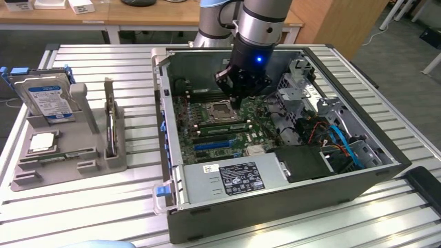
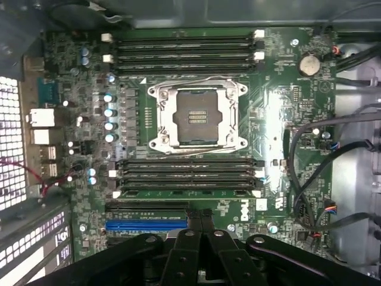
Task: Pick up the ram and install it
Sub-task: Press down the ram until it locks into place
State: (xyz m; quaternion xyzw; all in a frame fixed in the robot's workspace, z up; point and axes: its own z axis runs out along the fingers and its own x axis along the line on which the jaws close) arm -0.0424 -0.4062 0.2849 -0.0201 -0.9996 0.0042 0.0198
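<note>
My gripper point(image 1: 238, 103) hangs inside the open computer case, above the motherboard point(image 1: 220, 129) and close to the processor socket point(image 1: 220, 109). Its black fingers point(image 2: 193, 223) are pressed together with nothing between them. The ram point(image 1: 59, 156), a narrow green stick, lies in the slot behind the empty front slot of the grey holder point(image 1: 69, 165), well off to the exterior view's left of the gripper. In the wrist view, two banks of long dark memory slots point(image 2: 187, 173) flank the empty socket point(image 2: 196, 116).
The holder also carries a blue-labelled hard drive point(image 1: 48, 98), a square silver processor chip point(image 1: 43, 142) and an upright card point(image 1: 110, 124). The case walls point(image 1: 165, 103), the drive cage point(image 1: 300, 85), cables point(image 1: 341, 139) and the power supply point(image 1: 238, 178) crowd the space around the board.
</note>
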